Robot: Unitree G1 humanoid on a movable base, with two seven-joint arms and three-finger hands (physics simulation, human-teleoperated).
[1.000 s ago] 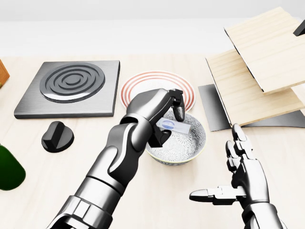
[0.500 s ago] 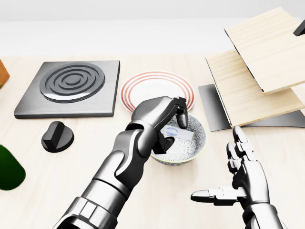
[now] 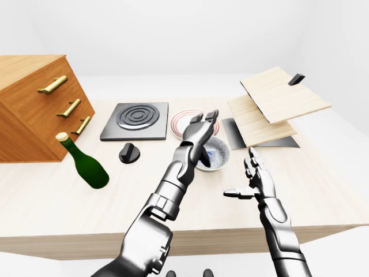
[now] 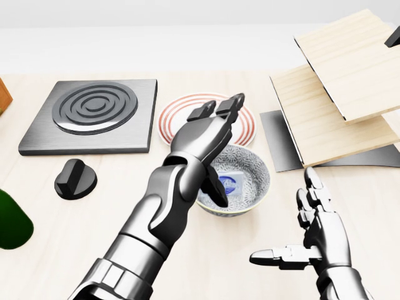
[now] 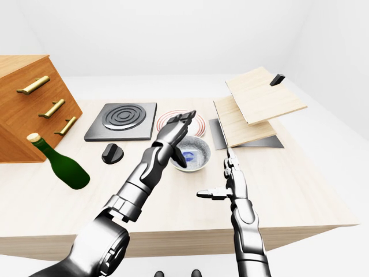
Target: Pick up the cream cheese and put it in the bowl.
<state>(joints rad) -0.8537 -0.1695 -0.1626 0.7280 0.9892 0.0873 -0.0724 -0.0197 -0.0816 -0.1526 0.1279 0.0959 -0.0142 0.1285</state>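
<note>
The cream cheese (image 4: 232, 183), a small white pack with a blue mark, lies inside the patterned bowl (image 4: 263, 180) at the middle of the head view. My left hand (image 4: 219, 150) is open just above the bowl's left side. Its fingers (image 4: 229, 106) are spread upward over the plate and its thumb reaches down into the bowl next to the pack. My right hand (image 4: 284, 219) is open and empty, to the lower right of the bowl, apart from it.
A red-rimmed plate (image 4: 187, 106) lies just above the bowl. A dark burner plate (image 4: 94, 112) and a black knob (image 4: 75, 179) are at the left. A green bottle (image 3: 86, 164) and a wooden drawer cabinet (image 3: 29, 109) stand further left. Tilted wooden boards (image 4: 350, 69) are at the upper right.
My left hand has opened and let go of the cream cheese, which now lies in the bowl. Its fingers have lifted away upward. The right hand has barely moved.
</note>
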